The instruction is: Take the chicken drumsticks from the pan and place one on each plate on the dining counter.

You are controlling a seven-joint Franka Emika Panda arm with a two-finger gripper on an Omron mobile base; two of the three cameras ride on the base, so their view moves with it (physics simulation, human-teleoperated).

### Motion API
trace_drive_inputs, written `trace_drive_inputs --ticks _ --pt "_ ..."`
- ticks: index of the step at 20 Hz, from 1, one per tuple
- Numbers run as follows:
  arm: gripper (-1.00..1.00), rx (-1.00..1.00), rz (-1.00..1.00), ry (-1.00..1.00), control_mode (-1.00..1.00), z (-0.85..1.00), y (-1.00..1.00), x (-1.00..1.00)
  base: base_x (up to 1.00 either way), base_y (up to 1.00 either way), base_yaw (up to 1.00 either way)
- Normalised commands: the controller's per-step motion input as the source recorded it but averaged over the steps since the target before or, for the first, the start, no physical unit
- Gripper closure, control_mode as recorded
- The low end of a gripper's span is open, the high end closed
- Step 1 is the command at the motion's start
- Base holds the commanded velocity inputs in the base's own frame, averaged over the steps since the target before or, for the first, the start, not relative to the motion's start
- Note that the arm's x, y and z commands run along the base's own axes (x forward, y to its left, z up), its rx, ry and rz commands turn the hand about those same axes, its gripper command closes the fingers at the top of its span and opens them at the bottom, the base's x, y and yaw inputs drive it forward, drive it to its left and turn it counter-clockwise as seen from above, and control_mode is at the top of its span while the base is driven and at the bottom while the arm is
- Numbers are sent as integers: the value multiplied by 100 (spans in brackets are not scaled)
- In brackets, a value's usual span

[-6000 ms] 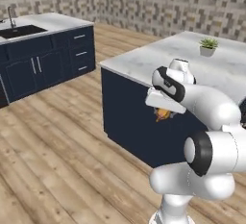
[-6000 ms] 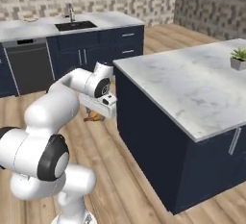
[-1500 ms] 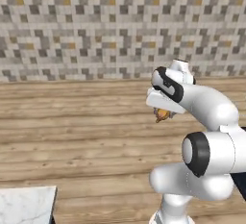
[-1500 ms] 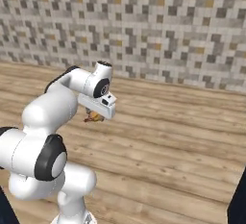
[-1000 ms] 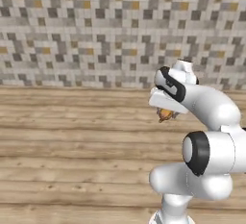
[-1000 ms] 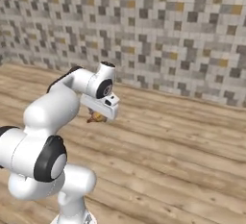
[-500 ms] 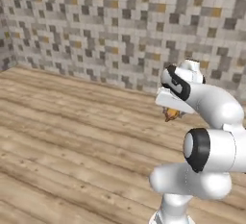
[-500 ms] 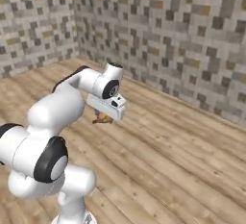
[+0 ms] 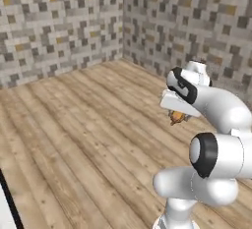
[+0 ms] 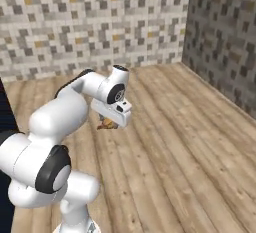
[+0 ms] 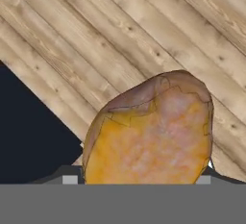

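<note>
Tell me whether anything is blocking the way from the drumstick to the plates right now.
Cannot tell: the gripper holds the chicken drumstick over bare wooden floor near a corner of the tiled wall. A dark navy cabinet stands near it there.

Orange-brown chicken drumstick (image 11: 151, 131) held aloft in tool (image 9: 177, 118) (glossy, club-shaped), above wooden floor (image 9: 88, 125).

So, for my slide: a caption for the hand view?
Drumstick held in the gripper above a wooden floor.
</note>
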Motion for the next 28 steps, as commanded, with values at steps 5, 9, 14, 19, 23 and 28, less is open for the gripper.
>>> trace_drive_inputs --ticks 5,9,14,19,23,28 --pt "100 0 0 0 100 0 0 0 100 0 47" --pt "100 0 0 0 100 0 0 0 100 0 29" --pt "100 0 0 0 100 0 0 0 100 0 24" --pt "100 0 0 0 100 0 0 0 100 0 30" --pt "100 0 0 0 100 0 0 0 100 0 28" --pt "100 0 0 0 100 0 0 0 100 0 27"
